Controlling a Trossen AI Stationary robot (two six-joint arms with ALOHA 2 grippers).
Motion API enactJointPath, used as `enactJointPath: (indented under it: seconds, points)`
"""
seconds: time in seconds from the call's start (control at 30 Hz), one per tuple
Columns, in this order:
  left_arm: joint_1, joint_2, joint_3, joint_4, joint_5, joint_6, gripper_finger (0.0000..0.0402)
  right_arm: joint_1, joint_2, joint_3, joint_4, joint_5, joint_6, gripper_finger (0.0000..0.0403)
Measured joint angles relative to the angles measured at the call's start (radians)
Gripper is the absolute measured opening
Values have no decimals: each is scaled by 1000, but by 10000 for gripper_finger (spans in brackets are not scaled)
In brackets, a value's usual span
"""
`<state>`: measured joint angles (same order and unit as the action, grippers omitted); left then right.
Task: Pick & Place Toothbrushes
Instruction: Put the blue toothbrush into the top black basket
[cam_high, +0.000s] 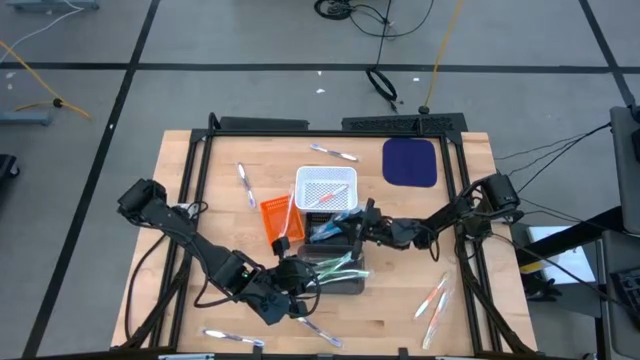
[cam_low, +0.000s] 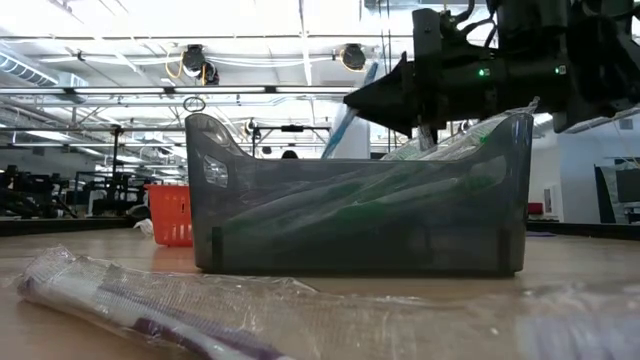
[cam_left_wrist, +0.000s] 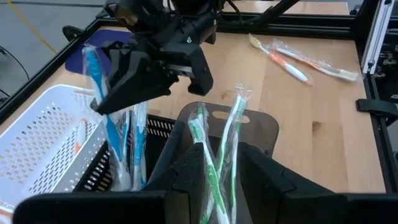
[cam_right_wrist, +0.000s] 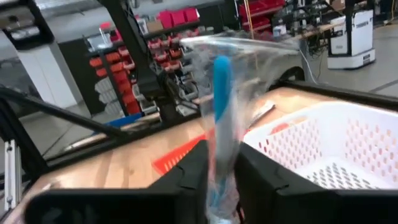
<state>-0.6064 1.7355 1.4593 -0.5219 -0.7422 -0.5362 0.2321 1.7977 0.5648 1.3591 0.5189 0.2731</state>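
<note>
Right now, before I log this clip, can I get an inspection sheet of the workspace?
Surface: wooden table, black frame.
Job's things: green toothbrushes at the grey bin; blue toothbrush beside the white basket; loose toothbrushes lying wrapped on the table.
Clutter: orange basket, blue mat.
Grippers: left gripper empty, part open above the green toothbrushes; right gripper jaws around the blue toothbrush.
Cables: black cables and a yellow cable on the floor.
Surroundings: tiled floor, shelving behind.
</note>
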Motion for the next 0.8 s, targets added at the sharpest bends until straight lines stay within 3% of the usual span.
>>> enactJointPath:
  seconds: [0.53, 0.8]
  points:
    - [0, 0, 0, -6, 0, 3, 99, -4, 0, -1, -24, 0, -66, 169]
    - [0, 0, 0, -10, 0, 3, 99, -2, -96, -2, -42, 2, -163, 200]
